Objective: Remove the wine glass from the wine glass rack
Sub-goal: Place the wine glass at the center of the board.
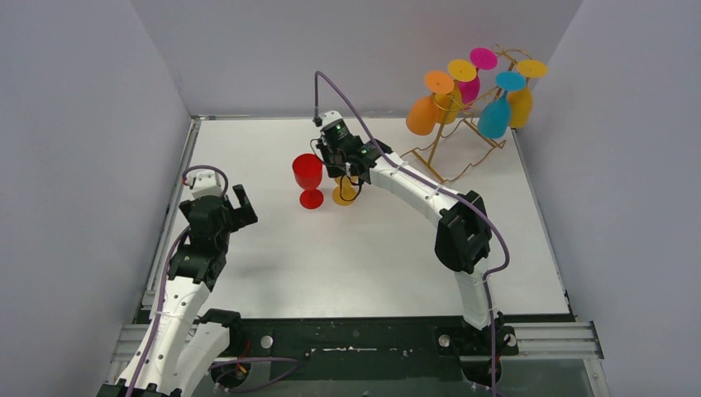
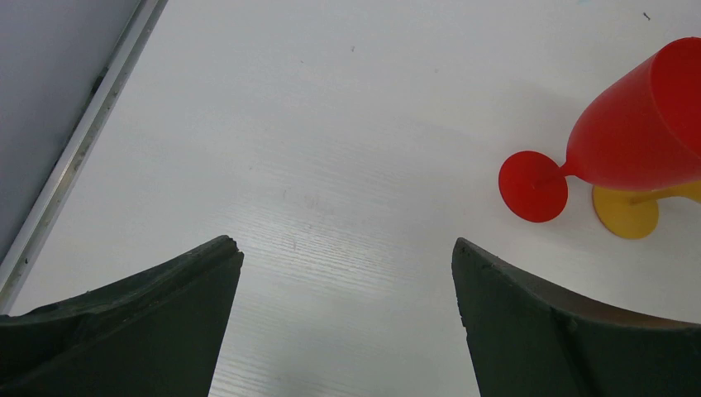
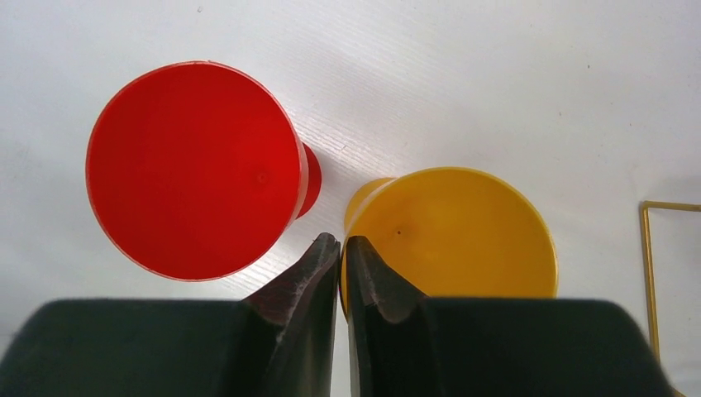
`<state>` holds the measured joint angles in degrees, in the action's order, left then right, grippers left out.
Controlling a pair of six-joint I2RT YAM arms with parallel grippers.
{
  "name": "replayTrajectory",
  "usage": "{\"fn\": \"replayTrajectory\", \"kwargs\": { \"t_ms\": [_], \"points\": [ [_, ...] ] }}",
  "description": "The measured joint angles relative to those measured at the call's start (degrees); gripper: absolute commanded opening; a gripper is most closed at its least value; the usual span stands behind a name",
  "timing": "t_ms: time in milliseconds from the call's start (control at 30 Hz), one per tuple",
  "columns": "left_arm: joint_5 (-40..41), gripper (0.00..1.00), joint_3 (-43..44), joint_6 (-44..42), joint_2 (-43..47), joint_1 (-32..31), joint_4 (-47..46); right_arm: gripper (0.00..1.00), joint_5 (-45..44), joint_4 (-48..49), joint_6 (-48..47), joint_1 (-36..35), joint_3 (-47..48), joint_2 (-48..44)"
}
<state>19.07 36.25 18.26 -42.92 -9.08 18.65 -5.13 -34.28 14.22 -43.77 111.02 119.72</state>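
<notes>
The right gripper (image 3: 341, 246) has its two dark fingers pressed almost together on the near rim of the yellow wine glass (image 3: 463, 231), one fingertip inside the bowl and the other just outside it. Only a thin slit shows between them. The glass is off the rack and upright on the white table (image 1: 331, 273), its round foot flat on the surface left of centre. Just beside it on the left stands a red wine glass (image 1: 307, 172), also upright. Seen from the wrist above, the two rims are close together, but they do not touch. The right arm stretches from its base at the near edge across to this pair.

The wine glass rack (image 1: 450, 157), a thin gold wire stand, sits well apart in the far right corner of the table. Five more glasses hang on it upside down, feet uppermost: an orange one, a yellow-footed one largely hidden behind it, a magenta one, a blue one and another yellow one.

At the left side of the table the left gripper (image 2: 345, 245) hangs over bare tabletop with its jaws spread wide and nothing between them. The red glass and the yellow foot lie ahead of it to its right.
</notes>
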Motion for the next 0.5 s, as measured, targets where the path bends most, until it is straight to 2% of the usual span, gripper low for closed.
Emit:
{"fn": "replayTrajectory", "kwargs": {
  "t_ms": [133, 500],
  "points": [
    [0.0, 0.97, 0.0, 0.0, 0.0, 0.0, 0.0, 0.01, -0.2, -0.2, -0.3, -0.2, 0.4, 0.0],
    [-0.3, 0.97, 0.0, -0.3, -0.1, 0.0, 0.0, 0.03, -1.6, -0.5, -1.4, -0.6, 3.1, 0.1]
  ]
}}
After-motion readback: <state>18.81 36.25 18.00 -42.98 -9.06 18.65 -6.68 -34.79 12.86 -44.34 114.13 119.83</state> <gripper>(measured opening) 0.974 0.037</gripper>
